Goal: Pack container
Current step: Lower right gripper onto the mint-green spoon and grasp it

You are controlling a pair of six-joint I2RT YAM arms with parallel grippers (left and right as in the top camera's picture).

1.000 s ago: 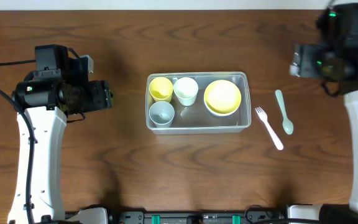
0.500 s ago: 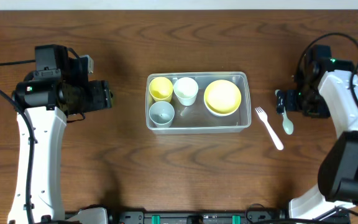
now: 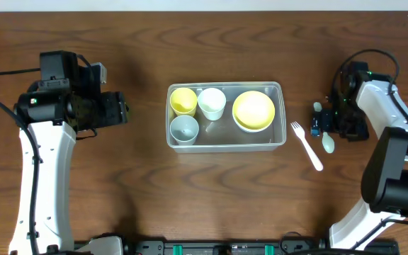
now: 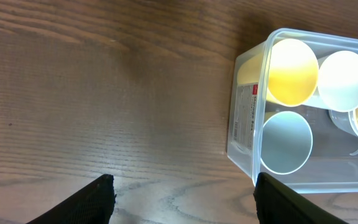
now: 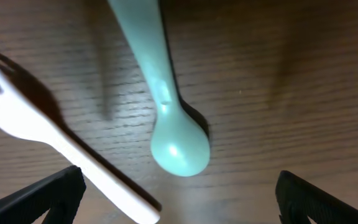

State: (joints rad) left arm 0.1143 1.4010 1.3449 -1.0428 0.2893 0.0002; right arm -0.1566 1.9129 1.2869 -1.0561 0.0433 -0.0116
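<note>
The clear rectangular container [image 3: 284,113] sits mid-table and holds a yellow cup [image 3: 183,100], a white cup [image 3: 212,103], a grey-blue cup [image 3: 184,129] and a yellow bowl [image 3: 253,110]. Right of it lie a white fork [image 3: 307,145] and a mint green spoon [image 3: 328,145]. My right gripper [image 3: 326,127] is open and low over the spoon. In the right wrist view the spoon [image 5: 166,106] lies between the spread fingers [image 5: 42,202], with the fork [image 5: 61,143] by the left finger. My left gripper [image 3: 122,110] is open and empty, left of the container [image 4: 247,124].
The left wrist view shows the yellow cup [image 4: 291,71], white cup [image 4: 344,71] and grey-blue cup [image 4: 286,142] inside the container's near corner. Bare wooden tabletop [image 3: 147,184] lies all round the container. The right arm's body stands right of the cutlery.
My right arm has swung in from the far right corner and come down over the spoon, open. The left arm and the container's contents have not moved.
</note>
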